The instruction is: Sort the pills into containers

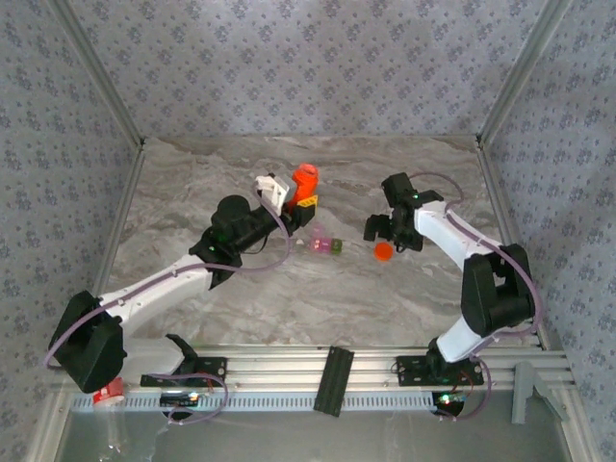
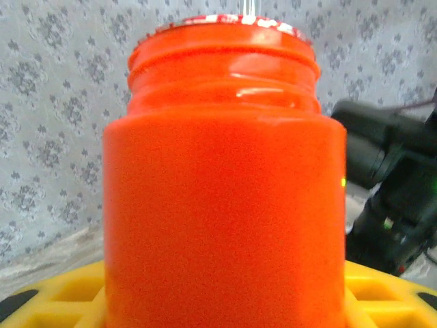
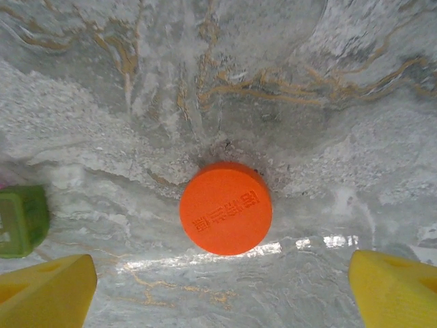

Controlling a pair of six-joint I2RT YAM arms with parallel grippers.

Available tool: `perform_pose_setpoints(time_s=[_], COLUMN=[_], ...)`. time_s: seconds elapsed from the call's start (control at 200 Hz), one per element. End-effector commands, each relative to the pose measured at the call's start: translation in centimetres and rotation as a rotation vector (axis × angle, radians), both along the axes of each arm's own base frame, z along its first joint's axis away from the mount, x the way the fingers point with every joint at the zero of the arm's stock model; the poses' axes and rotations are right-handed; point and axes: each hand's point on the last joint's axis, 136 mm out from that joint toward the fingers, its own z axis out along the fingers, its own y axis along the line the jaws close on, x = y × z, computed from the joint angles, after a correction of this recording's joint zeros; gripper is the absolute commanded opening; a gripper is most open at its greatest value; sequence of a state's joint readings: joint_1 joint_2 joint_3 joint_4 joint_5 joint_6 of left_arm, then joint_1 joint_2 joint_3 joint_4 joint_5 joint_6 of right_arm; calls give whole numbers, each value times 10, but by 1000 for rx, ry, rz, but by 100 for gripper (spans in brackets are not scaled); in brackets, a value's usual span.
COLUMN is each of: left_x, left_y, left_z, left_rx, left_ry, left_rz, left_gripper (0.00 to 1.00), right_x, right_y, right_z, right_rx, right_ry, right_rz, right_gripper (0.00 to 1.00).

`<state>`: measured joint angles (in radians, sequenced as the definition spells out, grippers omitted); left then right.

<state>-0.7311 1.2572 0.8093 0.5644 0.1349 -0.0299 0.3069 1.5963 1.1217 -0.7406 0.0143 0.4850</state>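
Above the desk (image 1: 289, 298), seen from overhead, the left pincer (image 1: 302, 197) pinches the orange bottle (image 1: 306, 176) upright. The containers (image 1: 327, 246), a joined pink-and-green pair lying crosswise, sit just nearward and right of it, between the two arms. The right pincer (image 1: 382, 236) hangs over the orange cap (image 1: 383, 251). At the left wrist, the bottle's mouth stands uncapped. At the right wrist, the yellow fingers (image 3: 44, 290) stand spread, the cap flat on the desk ahead of them and the green compartment (image 3: 20, 222) at the left edge.
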Motion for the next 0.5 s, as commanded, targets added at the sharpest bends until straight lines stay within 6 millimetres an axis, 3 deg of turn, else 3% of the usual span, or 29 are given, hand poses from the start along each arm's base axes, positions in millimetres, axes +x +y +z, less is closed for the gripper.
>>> perform_pose_setpoints(time_s=[0.0,0.21,0.495], left_x=[-10,-17,-22], left_y=[9,9,2], left_z=[79,103,105], left_rx=[-193,-243,-216], left_ry=[-128,-148,-142], left_rz=[-15,-49,-78], left_gripper=[0,0,0], right_x=[-15,-16,-8], right_y=[-4,-7,-4], right_z=[-18,-37,-53], right_rx=[-22,-60,-75], right_ry=[95,141,163], right_rz=[6,15,33], right_gripper=[95,94,83])
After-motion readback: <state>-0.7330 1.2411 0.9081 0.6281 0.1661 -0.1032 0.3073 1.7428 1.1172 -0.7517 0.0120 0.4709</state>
